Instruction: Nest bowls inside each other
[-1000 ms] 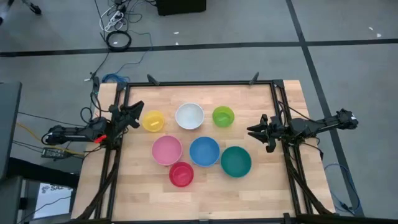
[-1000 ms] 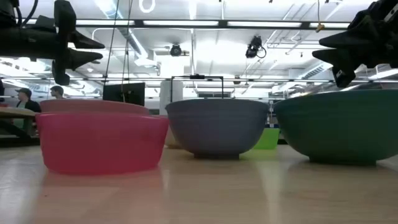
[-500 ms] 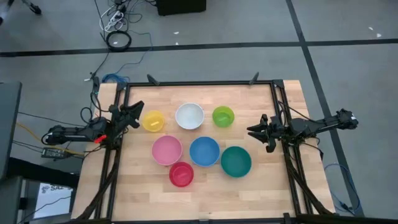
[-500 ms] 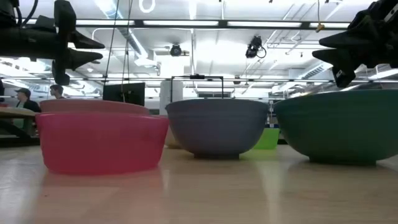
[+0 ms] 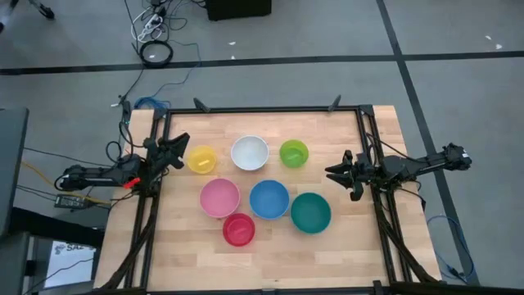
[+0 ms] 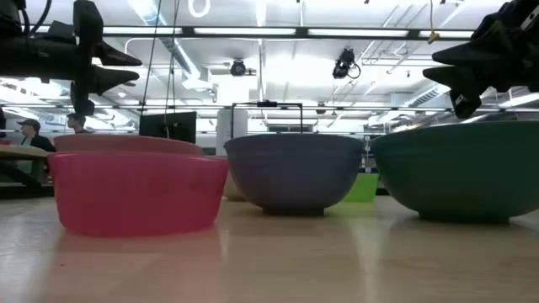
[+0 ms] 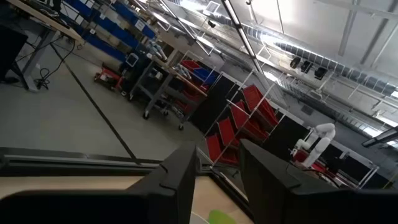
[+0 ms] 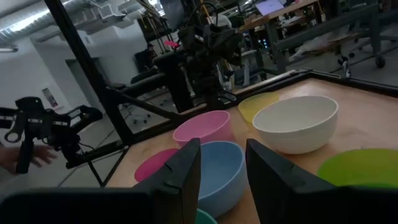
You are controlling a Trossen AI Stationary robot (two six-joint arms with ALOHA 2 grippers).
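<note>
Seven bowls stand open side up on the wooden table. A yellow bowl (image 5: 201,159), a white bowl (image 5: 250,152) and a lime green bowl (image 5: 294,152) form the far row. In front of them are a pink bowl (image 5: 219,197), a blue bowl (image 5: 269,199) and a teal green bowl (image 5: 311,212), and a red bowl (image 5: 238,229) stands nearest. None sits inside another. My left gripper (image 5: 178,147) hovers at the table's left edge beside the yellow bowl, open a little (image 7: 217,180). My right gripper (image 5: 334,172) hovers at the right edge to the right of the bowls, open (image 8: 222,174). Both hold nothing.
A black metal frame (image 5: 262,109) runs along the table's far, left and right edges. Bare wood (image 5: 270,262) lies between the red bowl and the near edge. Cables lie on the floor beyond the far left corner. People (image 6: 34,128) show in the room behind.
</note>
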